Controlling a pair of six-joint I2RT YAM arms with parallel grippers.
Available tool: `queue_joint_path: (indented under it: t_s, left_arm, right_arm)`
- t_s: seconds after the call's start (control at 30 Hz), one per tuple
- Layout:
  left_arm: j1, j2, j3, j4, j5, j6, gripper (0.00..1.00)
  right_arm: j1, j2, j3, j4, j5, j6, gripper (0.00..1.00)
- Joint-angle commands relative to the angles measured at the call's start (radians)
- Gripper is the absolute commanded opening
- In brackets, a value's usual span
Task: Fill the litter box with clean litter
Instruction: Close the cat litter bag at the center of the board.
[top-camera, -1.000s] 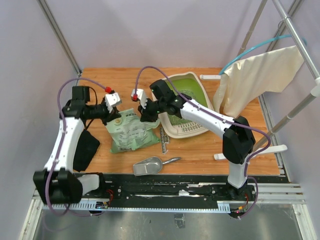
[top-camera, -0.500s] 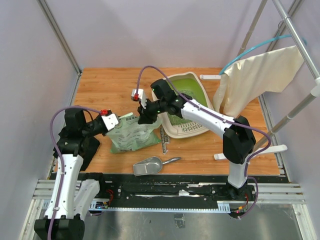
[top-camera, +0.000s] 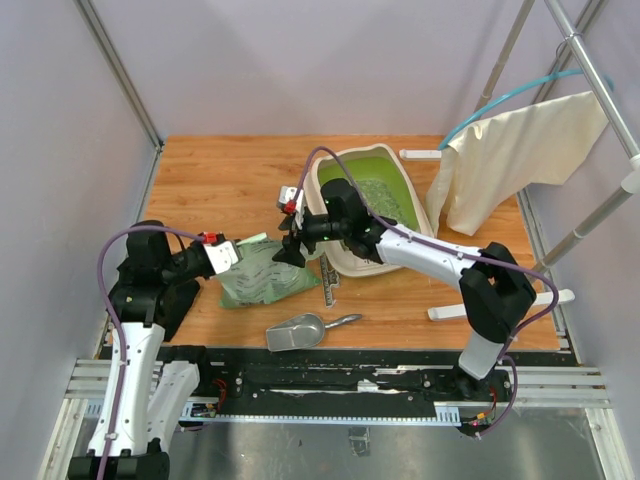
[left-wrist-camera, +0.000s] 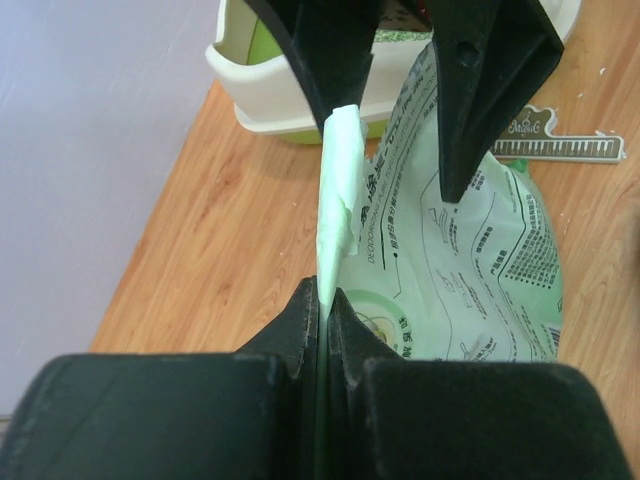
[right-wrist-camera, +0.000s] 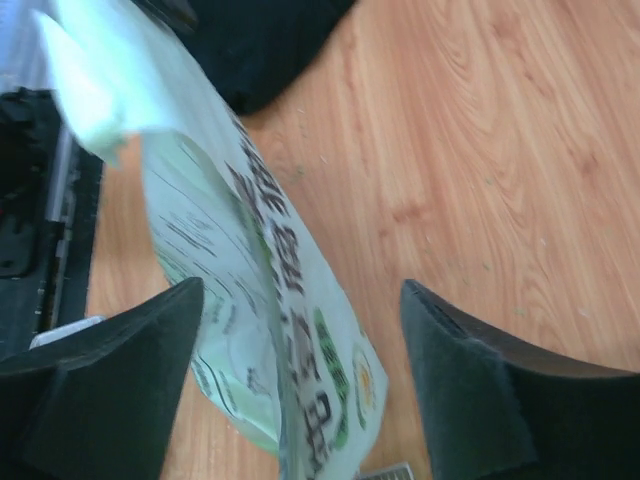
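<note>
Since the earlier frame the left arm has pulled back toward its own base, the litter bag (top-camera: 265, 275) staying about where it was, and the right tool (top-camera: 290, 250) has let go and spread wide. Left tool (left-wrist-camera: 322, 300) is pressed together on the bag's thin top flap only. The rest of the bag sags on the desk (top-camera: 220, 175) ahead of that tool. The right tool's fingers (right-wrist-camera: 110, 380) hang open either side of the bag's printed face, and from the left wrist view they don't look to be touching it. The litter box (top-camera: 375, 262) sits behind the right tool, on the side away from the bag. Some clean litter (top-camera: 375, 195) is already inside on the green floor, so the fill looks partway at best. A ruler (top-camera: 328, 275) lies between bag and box, a metal scoop (top-camera: 297, 332) sits near-side of the right tool, and a black cloth (top-camera: 175, 300) is under the left arm. Risks: a one-point pinch on a flimsy flap could slip or tear if the bag is lifted with weight in it. If the mouth is open, tilting it here would likely dump granules on the desk, short of the box. Open fingers could snag the plastic when regrasping.
</note>
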Motion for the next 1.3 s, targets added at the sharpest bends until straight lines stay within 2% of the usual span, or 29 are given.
queue_joint_path:
  t_s: [0.0, 0.1, 0.17, 0.23, 0.33, 0.37, 0.43, 0.47, 0.5, 0.53, 0.57, 0.63, 0.73, 0.8, 0.83, 0.9, 0.93, 0.97, 1.1, 1.2, 1.27]
  left_arm:
    - [0.000, 0.015, 0.076, 0.038, 0.062, 0.038, 0.00]
    - [0.000, 0.025, 0.090, 0.044, 0.071, 0.036, 0.01]
    - [0.000, 0.027, 0.100, 0.047, 0.063, 0.033, 0.00]
    - [0.000, 0.034, 0.108, 0.048, 0.064, 0.032, 0.01]
    - [0.000, 0.037, 0.121, 0.045, 0.072, 0.028, 0.00]
    - [0.000, 0.036, 0.123, 0.040, 0.078, 0.028, 0.00]
    - [0.000, 0.034, 0.123, 0.032, 0.088, 0.027, 0.01]
    - [-0.001, 0.031, 0.125, 0.022, 0.089, 0.028, 0.01]
    - [0.000, 0.026, 0.126, 0.011, 0.084, 0.032, 0.01]
    - [0.000, 0.017, 0.125, -0.002, 0.077, 0.034, 0.01]
    - [0.000, 0.009, 0.125, -0.013, 0.067, 0.036, 0.00]
    - [0.000, -0.007, 0.122, -0.032, 0.046, 0.033, 0.01]
    - [0.000, -0.029, 0.117, -0.086, 0.051, 0.026, 0.00]
    - [0.000, -0.050, 0.090, -0.116, 0.050, 0.017, 0.00]
    - [0.000, -0.060, 0.081, -0.130, 0.039, 0.019, 0.01]
    - [0.000, -0.078, 0.042, -0.142, -0.002, 0.021, 0.01]
    - [0.000, -0.087, 0.027, -0.140, -0.028, 0.023, 0.01]
    - [0.000, -0.094, 0.014, -0.137, -0.051, 0.024, 0.01]
    - [0.000, -0.108, -0.014, -0.116, -0.098, 0.020, 0.00]
    - [0.000, -0.105, -0.027, -0.115, -0.093, 0.021, 0.00]
    - [0.000, -0.106, -0.033, -0.124, -0.092, 0.020, 0.01]
  right_arm:
    - [0.008, 0.054, 0.088, 0.060, -0.209, -0.027, 0.84]
    - [0.032, 0.099, 0.116, 0.087, -0.218, -0.013, 0.91]
    - [0.050, 0.121, 0.118, 0.154, -0.213, 0.052, 0.99]
    - [0.073, 0.134, 0.128, 0.193, -0.119, 0.099, 0.99]
    - [0.111, 0.153, 0.126, 0.218, 0.062, 0.069, 1.00]
    - [0.115, 0.158, 0.105, 0.278, 0.138, 0.096, 0.96]
    - [0.112, 0.171, 0.079, 0.380, 0.206, 0.134, 0.80]
    - [0.116, 0.170, 0.083, 0.376, 0.263, 0.148, 0.50]
    - [0.122, 0.168, 0.087, 0.357, 0.342, 0.160, 0.27]
    - [0.124, 0.163, 0.077, 0.355, 0.392, 0.146, 0.11]
    - [0.127, 0.154, 0.057, 0.381, 0.454, 0.128, 0.05]
    - [0.140, 0.132, -0.005, 0.440, 0.580, 0.071, 0.01]
    - [0.147, 0.095, -0.076, 0.493, 0.690, 0.007, 0.01]
    - [0.147, 0.081, -0.104, 0.496, 0.710, 0.011, 0.01]
    - [0.144, 0.074, -0.119, 0.496, 0.681, 0.007, 0.08]
    - [0.128, 0.055, -0.132, 0.450, 0.554, 0.023, 0.43]
    - [0.115, 0.044, -0.126, 0.402, 0.487, 0.034, 0.50]
    - [0.104, 0.032, -0.116, 0.338, 0.457, 0.049, 0.53]
    - [0.057, -0.005, -0.140, 0.226, 0.454, 0.020, 0.53]
    - [0.017, -0.030, -0.170, 0.199, 0.437, -0.023, 0.30]
    - [0.001, -0.044, -0.179, 0.168, 0.408, -0.063, 0.25]
